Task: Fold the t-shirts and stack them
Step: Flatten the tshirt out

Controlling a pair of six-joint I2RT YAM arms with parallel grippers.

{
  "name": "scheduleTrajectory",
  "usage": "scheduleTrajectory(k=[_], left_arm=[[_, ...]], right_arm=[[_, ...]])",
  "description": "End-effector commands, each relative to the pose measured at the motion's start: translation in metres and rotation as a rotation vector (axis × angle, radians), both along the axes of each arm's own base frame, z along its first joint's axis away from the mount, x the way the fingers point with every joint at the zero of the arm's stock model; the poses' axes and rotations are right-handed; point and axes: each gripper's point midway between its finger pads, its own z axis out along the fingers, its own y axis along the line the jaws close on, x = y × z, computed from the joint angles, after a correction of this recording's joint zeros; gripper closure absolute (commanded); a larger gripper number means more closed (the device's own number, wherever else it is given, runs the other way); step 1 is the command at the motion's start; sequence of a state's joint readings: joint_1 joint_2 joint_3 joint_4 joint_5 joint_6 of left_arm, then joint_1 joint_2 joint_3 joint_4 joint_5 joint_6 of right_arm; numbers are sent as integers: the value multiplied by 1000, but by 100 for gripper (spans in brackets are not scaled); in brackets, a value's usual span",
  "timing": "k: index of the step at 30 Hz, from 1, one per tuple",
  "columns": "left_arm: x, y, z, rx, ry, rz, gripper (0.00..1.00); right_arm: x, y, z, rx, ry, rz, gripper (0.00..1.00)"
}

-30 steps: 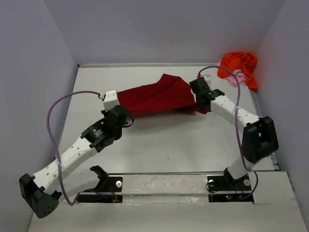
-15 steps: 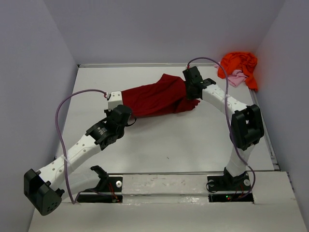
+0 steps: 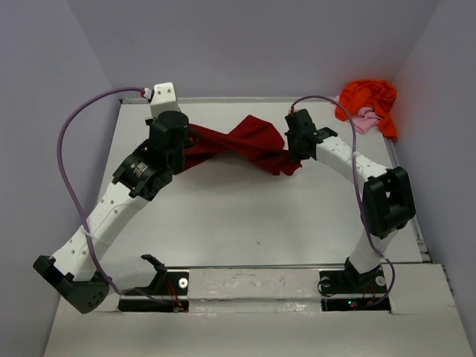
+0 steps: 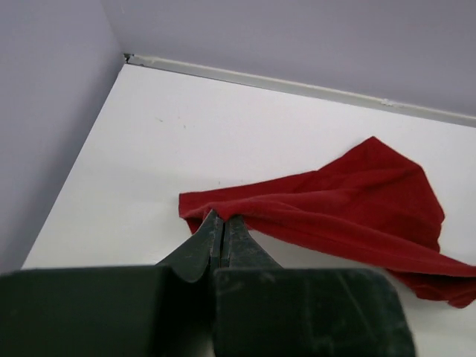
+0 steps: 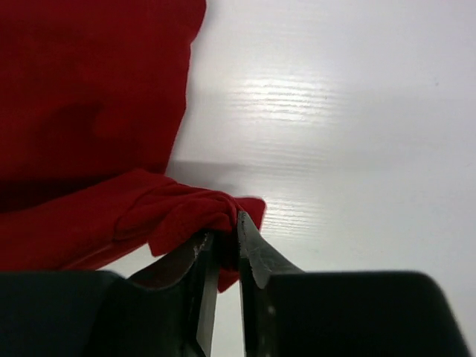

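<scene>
On the left, the left end effector (image 4: 222, 223) is closed fully on the left corner of the dark red t-shirt (image 3: 253, 137). In the left wrist view the two fingers are pressed together with the hem pinched between them. Compared with a second ago, this corner has been carried away from the middle of the surface (image 3: 245, 216), toward the far left corner. The left arm is now stretched much further back.

In the middle, the dark red t-shirt is no longer spread as a flat band. It is now twisted and gathered between the two arms, and it lies on the far half of the surface.

Further right, the right end effector (image 5: 227, 227) has been shifted only a little. Its jaws are narrow, with a thin slit between them, and a bunched corner of the red cloth is seen at the tips and in the slit. Whether this corner is still pinched or already loose cannot be told.

In the far right corner, the orange t-shirt (image 3: 368, 97) is heaped on the pink t-shirt (image 3: 363, 120), and both are unchanged and unfolded.

It is judged that the task is still early. No fold is finished, and the twist probably has to be smoothed out first.
</scene>
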State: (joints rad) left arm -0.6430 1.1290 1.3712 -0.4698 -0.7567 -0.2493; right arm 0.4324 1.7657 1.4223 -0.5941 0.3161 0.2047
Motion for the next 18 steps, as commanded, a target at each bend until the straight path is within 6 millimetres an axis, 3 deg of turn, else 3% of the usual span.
scheduleTrajectory(k=[1,2,6,13,18], left_arm=[[6,12,41,38,-63,50,100],[10,10,40,42,-58,48,100],[19,3,27,59,-34,36,100],[27,6,45,65,-57,66,100],[33,-1,46,57,-56,47,100]], right_arm=[[-11,0,-18,37,31,-13,78],[-14,4,-23,62,44,-8,69],[-29,5,-42,85,86,3,56],[-67,15,-89,99,181,29,54],[-70,38,-83,183,165,83,54]])
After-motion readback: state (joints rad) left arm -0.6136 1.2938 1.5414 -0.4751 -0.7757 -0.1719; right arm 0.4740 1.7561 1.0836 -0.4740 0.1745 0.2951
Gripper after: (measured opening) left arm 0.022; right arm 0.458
